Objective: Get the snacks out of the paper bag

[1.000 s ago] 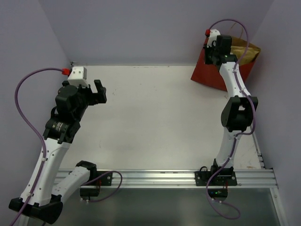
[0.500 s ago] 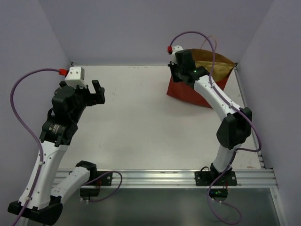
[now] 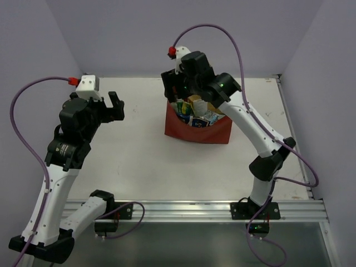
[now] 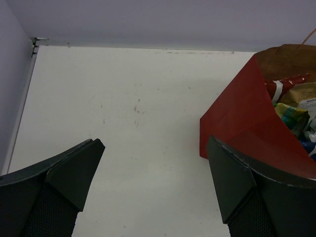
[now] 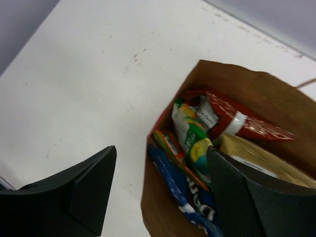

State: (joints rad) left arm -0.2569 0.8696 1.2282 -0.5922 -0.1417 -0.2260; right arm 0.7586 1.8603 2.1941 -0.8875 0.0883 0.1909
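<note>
The brick-red paper bag [image 3: 197, 129] stands upright at the middle back of the table, its mouth open. Several snacks [image 3: 194, 115] fill it. In the right wrist view the tan inside of the paper bag [image 5: 256, 94] holds a red packet [image 5: 242, 122], a yellow-green one [image 5: 193, 137], a blue one [image 5: 180, 190] and a tan bag [image 5: 259, 160]. My right gripper [image 5: 160, 159] hovers open over the bag's left rim, gripping nothing. My left gripper [image 4: 155, 148] is open above bare table, left of the paper bag [image 4: 237, 123].
Lilac walls close the table at the back and on both sides. A metal rail [image 3: 194, 210] with both arm bases runs along the near edge. White tabletop [image 3: 139, 150] lies between the bag and the rail.
The right arm has swung left from the back right corner, bringing the bag to the middle back. Its jaws were shut and now stand open. The left arm barely moved.
</note>
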